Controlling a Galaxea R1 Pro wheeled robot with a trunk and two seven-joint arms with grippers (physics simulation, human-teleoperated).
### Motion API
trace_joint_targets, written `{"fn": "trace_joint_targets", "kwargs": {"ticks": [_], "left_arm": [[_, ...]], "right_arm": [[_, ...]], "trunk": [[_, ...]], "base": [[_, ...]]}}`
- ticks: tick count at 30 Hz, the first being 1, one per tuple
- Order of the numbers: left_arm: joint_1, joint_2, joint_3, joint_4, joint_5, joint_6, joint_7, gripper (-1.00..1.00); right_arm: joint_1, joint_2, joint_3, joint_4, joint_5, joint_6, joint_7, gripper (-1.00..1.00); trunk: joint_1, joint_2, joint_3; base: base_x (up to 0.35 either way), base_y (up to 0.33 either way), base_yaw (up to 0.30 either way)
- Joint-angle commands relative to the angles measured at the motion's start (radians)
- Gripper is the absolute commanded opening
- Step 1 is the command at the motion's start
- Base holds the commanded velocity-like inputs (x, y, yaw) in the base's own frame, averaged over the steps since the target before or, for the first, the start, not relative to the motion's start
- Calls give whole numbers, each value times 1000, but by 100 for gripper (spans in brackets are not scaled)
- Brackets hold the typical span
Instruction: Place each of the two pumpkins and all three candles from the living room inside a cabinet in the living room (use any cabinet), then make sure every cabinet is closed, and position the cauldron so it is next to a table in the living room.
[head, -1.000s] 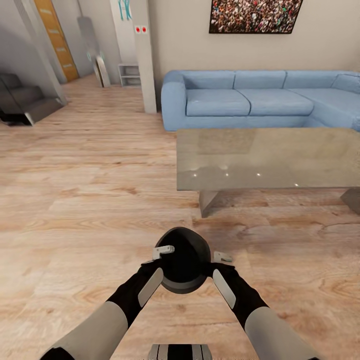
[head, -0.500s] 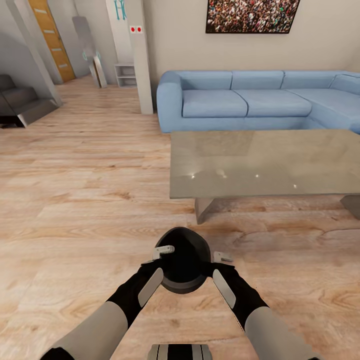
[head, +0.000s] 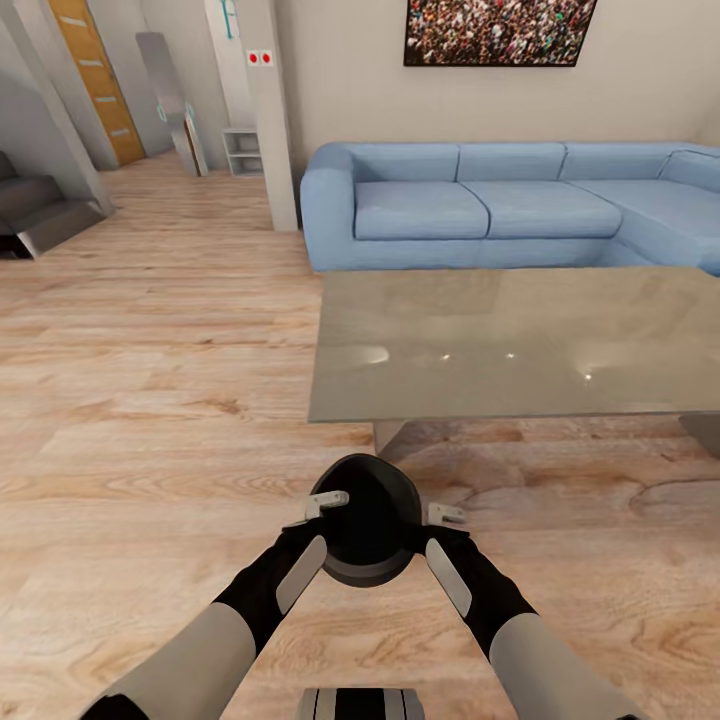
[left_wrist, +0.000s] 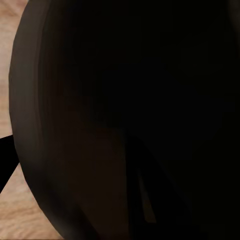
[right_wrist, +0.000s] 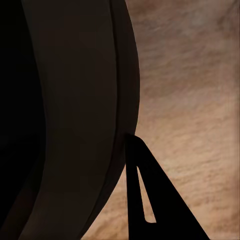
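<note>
The black round cauldron (head: 365, 520) hangs above the wooden floor, held between my two arms low in the head view. My left gripper (head: 323, 507) is shut on its left rim and my right gripper (head: 441, 517) is shut on its right rim. The cauldron's dark body (left_wrist: 130, 100) looms very close in the left wrist view. Its wall (right_wrist: 75, 100) stands in the right wrist view with one dark finger (right_wrist: 150, 200) just outside it. A glossy grey-brown table (head: 520, 340) stands a short way ahead and to the right. Pumpkins, candles and cabinet are out of view.
A blue corner sofa (head: 480, 210) stands behind the table against the wall. A white pillar (head: 268, 120) rises left of the sofa. Stairs (head: 40, 210) and an orange door (head: 85, 80) lie far left. Open wooden floor (head: 150, 400) stretches to the left.
The view has advanced: the table and sofa now look closer and sit further left in the picture. The cauldron and both grippers keep the same place in the view.
</note>
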Motion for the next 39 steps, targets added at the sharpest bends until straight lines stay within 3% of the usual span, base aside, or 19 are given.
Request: {"fn": "trace_joint_targets", "kwargs": {"ticks": [1,23,39], "left_arm": [[0,0,-4,-2,14,-1,6,-100],[0,0,-4,-3,14,-1,6,-100],[0,0,-4,-3,14,-1,6,-100]], "right_arm": [[-1,0,7,-3,-39,-6,-5,-100],[-1,0,7,-3,-39,-6,-5,-100],[3,0,8,-3,-39,-6,-5,-100]], "trunk": [[0,0,-1],[0,0,-1],[7,-4,-59]], "base": [[23,-23,0],[52,-1,0],[0,0,0]]}}
